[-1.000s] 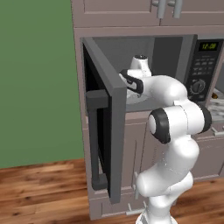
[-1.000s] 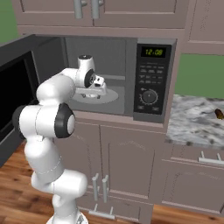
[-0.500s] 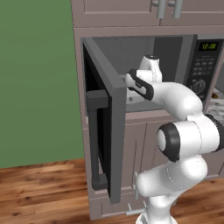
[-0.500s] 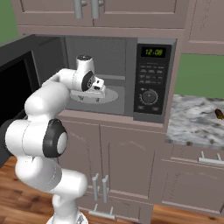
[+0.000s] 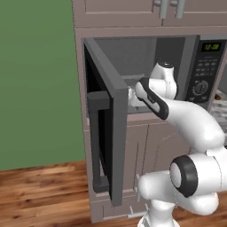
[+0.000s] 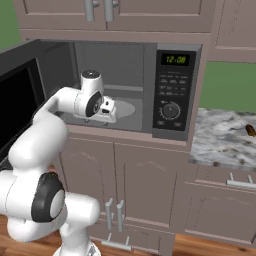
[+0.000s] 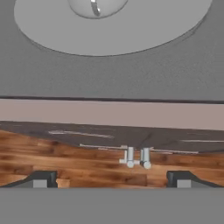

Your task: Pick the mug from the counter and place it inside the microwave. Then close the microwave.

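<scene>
The microwave (image 6: 150, 95) stands open in its cabinet niche, its dark-glass door (image 5: 106, 146) swung wide to the left and its green clock digits lit on the black panel above the round dial (image 6: 170, 109). The white arm reaches to the front of the opening, and the hand (image 6: 109, 110) hangs at the front lip of the cavity, pointing down. In the hand view its two finger tips (image 7: 40, 179) stand far apart with nothing between them, so the hand is released and empty; below them lie the wooden floor (image 7: 65, 162) and a pair of cabinet handles (image 7: 137, 157). The mug (image 7: 97, 7) sits inside the microwave on the round grey turntable (image 7: 144, 30), seen at the top edge of the hand view, well clear of the finger tips. To the right of the microwave runs the marbled counter (image 6: 225, 140), with a small brown object (image 6: 250, 130) lying on it near the right edge. Closed cabinet doors (image 6: 150, 190) fill the space beneath.
</scene>
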